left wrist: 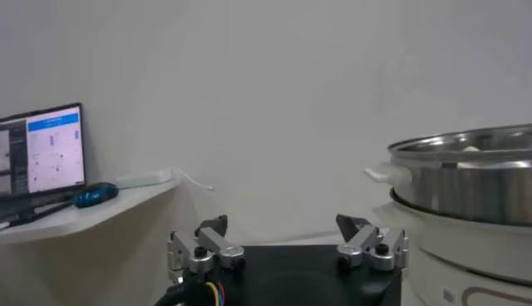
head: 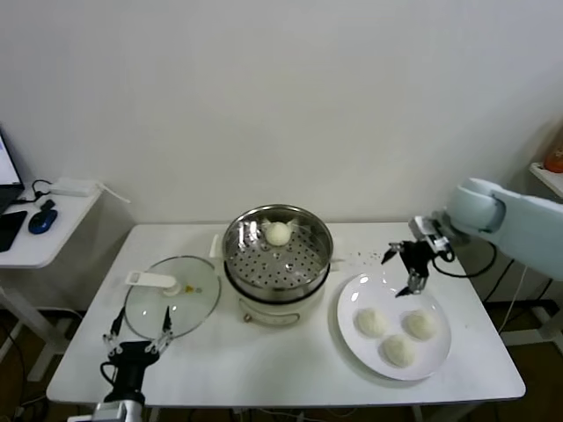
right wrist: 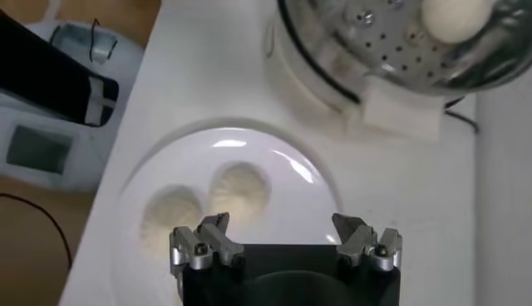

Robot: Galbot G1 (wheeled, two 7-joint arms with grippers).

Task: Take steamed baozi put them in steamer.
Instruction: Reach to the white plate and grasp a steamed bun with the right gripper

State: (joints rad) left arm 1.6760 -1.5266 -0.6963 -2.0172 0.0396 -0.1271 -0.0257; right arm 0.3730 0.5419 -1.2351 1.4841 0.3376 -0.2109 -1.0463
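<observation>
Table (head: 264, 369) carries everything: the steamer (head: 278, 248) at centre on its cream pot, a white plate (head: 352, 299) to its right, a glass lid (head: 171, 295) to its left. One baozi (head: 278, 233) sits inside the steamer at its far side; three baozi (head: 396, 336) lie on the plate. Right gripper (head: 404, 270) hovers spread wide and empty over the plate's far edge. Left gripper (head: 137, 338) waits, jaws apart, by the lid.
</observation>
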